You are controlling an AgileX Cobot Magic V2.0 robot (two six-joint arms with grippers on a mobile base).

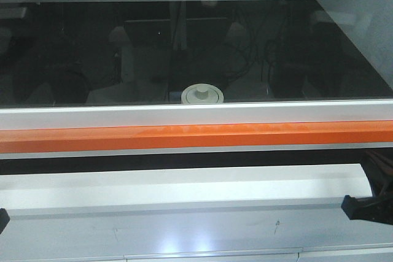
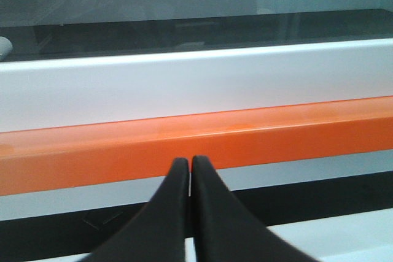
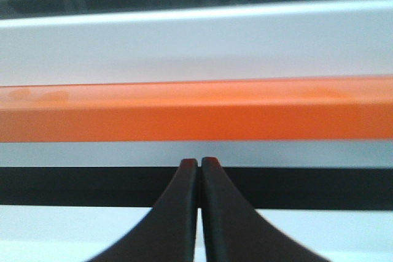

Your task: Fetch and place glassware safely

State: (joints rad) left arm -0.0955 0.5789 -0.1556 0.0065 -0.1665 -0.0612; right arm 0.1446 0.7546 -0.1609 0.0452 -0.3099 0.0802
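Front view: the jar (image 1: pixel 202 94) sits on a glossy black tabletop (image 1: pixel 307 59), at its near edge and about mid-width, just behind a white rim (image 1: pixel 110 115). Only its round off-white lid and raised knob show clearly; the glass body is hard to make out. An orange strip (image 1: pixel 184 136) runs along the front, below the rim.

In the left wrist view, the left gripper (image 2: pixel 189 162) has its two black fingers pressed tip to tip with nothing between them, pointing at the orange strip. The right gripper (image 3: pixel 199 162) looks the same in its own view: fingers together, holding nothing. Both are well apart from the jar, on the near side of the strip.
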